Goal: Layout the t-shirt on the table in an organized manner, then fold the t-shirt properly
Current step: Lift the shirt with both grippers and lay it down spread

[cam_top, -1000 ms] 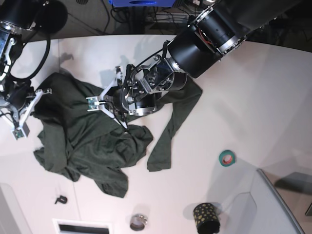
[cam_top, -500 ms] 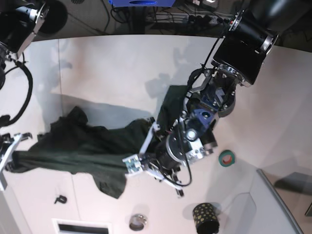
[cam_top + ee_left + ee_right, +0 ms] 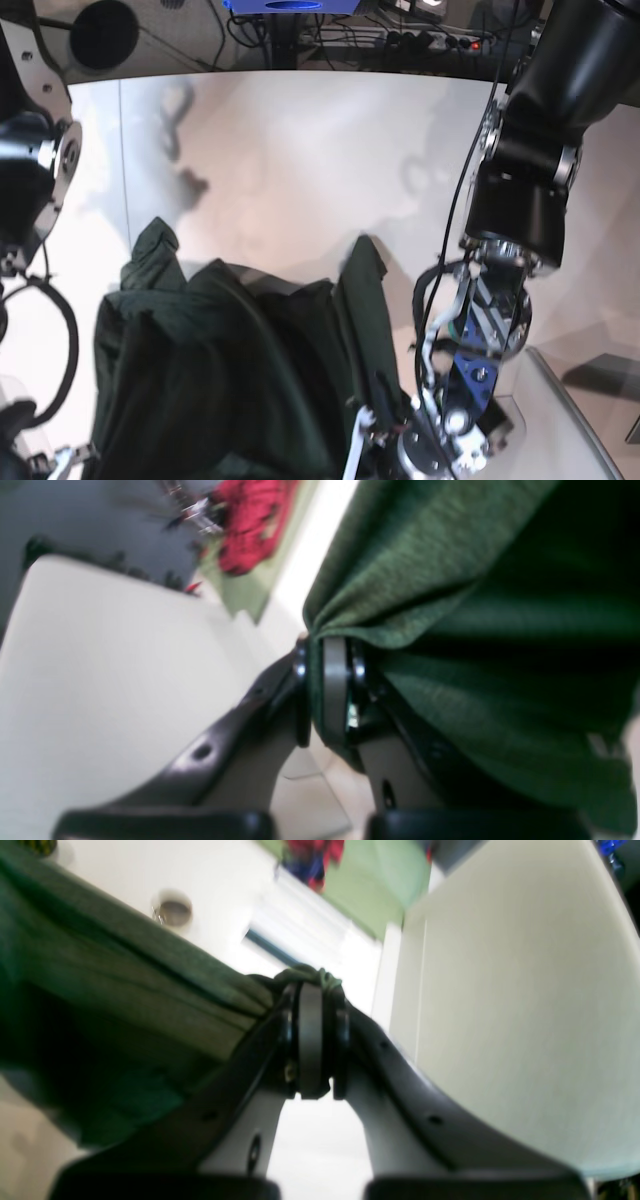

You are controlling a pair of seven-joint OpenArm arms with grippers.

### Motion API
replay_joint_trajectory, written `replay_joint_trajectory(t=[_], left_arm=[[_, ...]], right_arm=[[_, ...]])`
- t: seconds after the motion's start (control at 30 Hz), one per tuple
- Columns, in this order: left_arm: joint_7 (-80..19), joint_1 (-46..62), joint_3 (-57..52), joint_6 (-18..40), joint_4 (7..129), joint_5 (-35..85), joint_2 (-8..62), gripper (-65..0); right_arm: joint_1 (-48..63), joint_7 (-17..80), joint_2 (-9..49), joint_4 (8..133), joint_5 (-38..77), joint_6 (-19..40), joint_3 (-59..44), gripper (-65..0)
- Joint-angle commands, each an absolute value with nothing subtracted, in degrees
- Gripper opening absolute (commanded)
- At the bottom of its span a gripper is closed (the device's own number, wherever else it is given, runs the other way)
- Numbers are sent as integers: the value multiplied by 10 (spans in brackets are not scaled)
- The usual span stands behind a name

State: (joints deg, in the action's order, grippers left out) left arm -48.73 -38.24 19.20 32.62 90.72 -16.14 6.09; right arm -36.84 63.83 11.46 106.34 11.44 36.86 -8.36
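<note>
The dark green t-shirt (image 3: 230, 380) hangs bunched between both grippers over the near part of the white table (image 3: 300, 150), one sleeve trailing back onto it. My left gripper (image 3: 327, 685) is shut on a gathered fold of the t-shirt (image 3: 450, 580); in the base view it sits low, right of centre (image 3: 375, 435). My right gripper (image 3: 310, 1040) pinches a bunched edge of the t-shirt (image 3: 125, 970). Only a sliver of that gripper shows in the base view's bottom left corner.
A grey bin corner (image 3: 575, 400) stands at the near right. A small metal ring (image 3: 172, 912) lies on the table under the cloth's edge. A black cable loop (image 3: 55, 340) hangs by the right arm on the left.
Both arms have swung toward the near edge and risen with the t-shirt. The cloth, earlier pulled into a low band, now hangs as a wide dark mass across the lower view.
</note>
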Motion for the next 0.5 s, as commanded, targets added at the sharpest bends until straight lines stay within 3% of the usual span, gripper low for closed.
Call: replay_joint_trajectory(t=[0.0, 0.3, 0.47], left_arm=[[-480, -413, 186, 319, 908, -164, 54, -650], [-384, -572, 216, 319, 705, -199, 36, -650], [-373, -661, 214, 319, 672, -219, 29, -650]], right_arm=[[-400, 618, 124, 1052, 106, 364, -83, -648], [-574, 467, 166, 791, 106, 364, -81, -648], [-677, 463, 204, 756, 106, 364, -80, -648]])
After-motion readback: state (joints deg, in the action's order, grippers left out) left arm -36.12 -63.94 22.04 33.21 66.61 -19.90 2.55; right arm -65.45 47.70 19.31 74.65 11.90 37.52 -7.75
